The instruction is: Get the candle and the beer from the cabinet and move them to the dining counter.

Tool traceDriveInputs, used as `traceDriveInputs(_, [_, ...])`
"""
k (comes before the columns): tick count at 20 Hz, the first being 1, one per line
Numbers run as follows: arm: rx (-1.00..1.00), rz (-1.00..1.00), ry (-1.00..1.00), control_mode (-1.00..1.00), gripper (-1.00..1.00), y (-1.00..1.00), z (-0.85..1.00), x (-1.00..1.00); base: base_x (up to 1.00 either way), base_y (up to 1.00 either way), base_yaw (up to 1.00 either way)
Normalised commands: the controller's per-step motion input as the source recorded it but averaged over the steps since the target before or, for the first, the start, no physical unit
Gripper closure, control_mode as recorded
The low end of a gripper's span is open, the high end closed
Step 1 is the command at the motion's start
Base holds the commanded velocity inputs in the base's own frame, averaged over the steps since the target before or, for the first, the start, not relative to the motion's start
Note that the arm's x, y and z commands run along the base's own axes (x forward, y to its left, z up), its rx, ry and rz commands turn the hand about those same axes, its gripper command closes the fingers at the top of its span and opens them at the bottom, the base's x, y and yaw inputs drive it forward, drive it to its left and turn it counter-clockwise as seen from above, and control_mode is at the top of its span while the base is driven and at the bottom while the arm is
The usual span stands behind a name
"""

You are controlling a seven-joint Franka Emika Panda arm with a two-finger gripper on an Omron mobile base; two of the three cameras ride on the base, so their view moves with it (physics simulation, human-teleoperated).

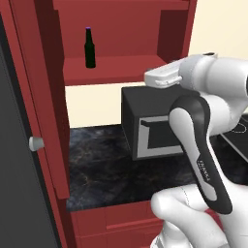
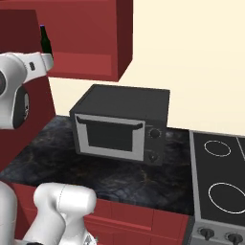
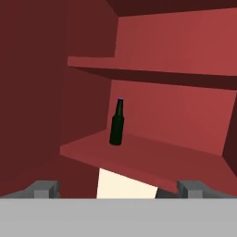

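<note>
Fingers: you see the two dark fingertips (image 3: 46, 189) low in the hand view, set wide apart with nothing between them; the gripper (image 3: 118, 190) is open and holds nothing
Arm: your white arm (image 1: 203, 145) fills the lower right of the left base view, its wrist reaching up toward the cabinet opening; in the right base view it comes in at the left edge, level with the cabinet's lower shelf
Beer: the dark green bottle (image 3: 117, 124) with its purple cap stands upright on the cabinet's lower shelf, near the left side wall and well ahead of your fingers; you can also find it in the left base view (image 1: 89, 48), alone on that shelf, and in the right base view most of it shows over the wrist
Cabinet: the dark red cupboard (image 3: 185, 106) is open toward you, with a second shelf above the bottle and a red back wall; its door (image 1: 29, 97) hangs open at the left of the left base view
Microwave: a dark grey oven (image 2: 119, 124) with a light door frame and two knobs sits on the table below the cabinet, to the right of the bottle's shelf
Table: the black marbled worktop (image 2: 48, 153) carries the microwave, with red drawer fronts beneath
Cooktop: a dark hob (image 2: 217, 182) with white rings lies right of the microwave
</note>
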Motion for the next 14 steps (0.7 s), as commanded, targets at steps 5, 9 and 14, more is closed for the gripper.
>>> traceDriveInputs(5, [0.0,0.03,-0.04,-1.0,-1.0,0.05,0.0,0.05,0.0,0.0,0.0])
traceDriveInputs(9, [0.0,0.01,-0.01,-1.0,-1.0,0.0,0.0,0.09,0.0,0.0,0.0])
traceDriveInputs(14, [0.0,0.0,0.0,-1.0,-1.0,0.03,0.06,0.15,0.0,0.0,0.0])
